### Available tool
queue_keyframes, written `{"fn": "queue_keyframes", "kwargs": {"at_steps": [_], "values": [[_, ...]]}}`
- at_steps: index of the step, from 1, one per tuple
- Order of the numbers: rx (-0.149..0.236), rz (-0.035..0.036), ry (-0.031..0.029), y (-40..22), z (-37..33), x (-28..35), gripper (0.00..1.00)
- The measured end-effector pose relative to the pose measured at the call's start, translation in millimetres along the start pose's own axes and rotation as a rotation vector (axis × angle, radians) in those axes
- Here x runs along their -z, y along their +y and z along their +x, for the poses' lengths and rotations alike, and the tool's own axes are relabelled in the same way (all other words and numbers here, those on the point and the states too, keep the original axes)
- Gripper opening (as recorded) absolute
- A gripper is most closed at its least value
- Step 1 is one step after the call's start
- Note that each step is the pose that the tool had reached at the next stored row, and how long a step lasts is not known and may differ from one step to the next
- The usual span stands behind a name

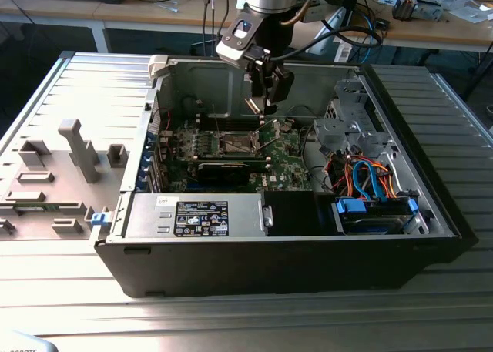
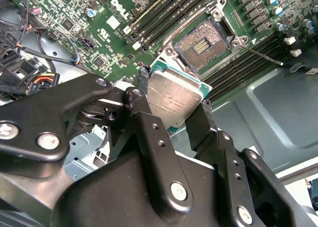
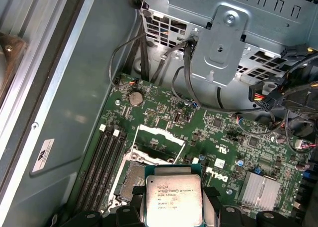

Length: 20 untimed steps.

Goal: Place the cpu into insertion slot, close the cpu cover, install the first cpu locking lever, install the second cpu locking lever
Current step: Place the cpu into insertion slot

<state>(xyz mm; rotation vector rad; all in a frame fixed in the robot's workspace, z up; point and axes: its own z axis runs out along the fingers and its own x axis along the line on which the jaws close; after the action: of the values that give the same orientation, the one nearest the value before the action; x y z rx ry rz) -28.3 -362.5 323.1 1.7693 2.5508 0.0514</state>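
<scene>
While the gripper (image 2: 175, 94) clamps the cpu (image 2: 171, 108) by two opposite edges, we note it hangs above the motherboard (image 2: 99, 33), near the uncovered insertion slot (image 2: 203, 44), not yet seated.

cpu (image 2: 174, 100) face: smooth dull-silver metal; my gripper (image 2: 174, 92): matt black, smooth; insertion slot (image 2: 203, 45) rim: bright metal; circuit board (image 2: 112, 43): glossy green; case wall (image 2: 268, 117): matt grey sheet metal.
</scene>
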Motion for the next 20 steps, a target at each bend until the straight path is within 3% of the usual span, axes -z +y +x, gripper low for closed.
{"fn": "queue_keyframes", "kwargs": {"at_steps": [20], "values": [[-0.017, 0.0002, -0.0009, 0.0, 0.0, 0.0, 0.55]]}}
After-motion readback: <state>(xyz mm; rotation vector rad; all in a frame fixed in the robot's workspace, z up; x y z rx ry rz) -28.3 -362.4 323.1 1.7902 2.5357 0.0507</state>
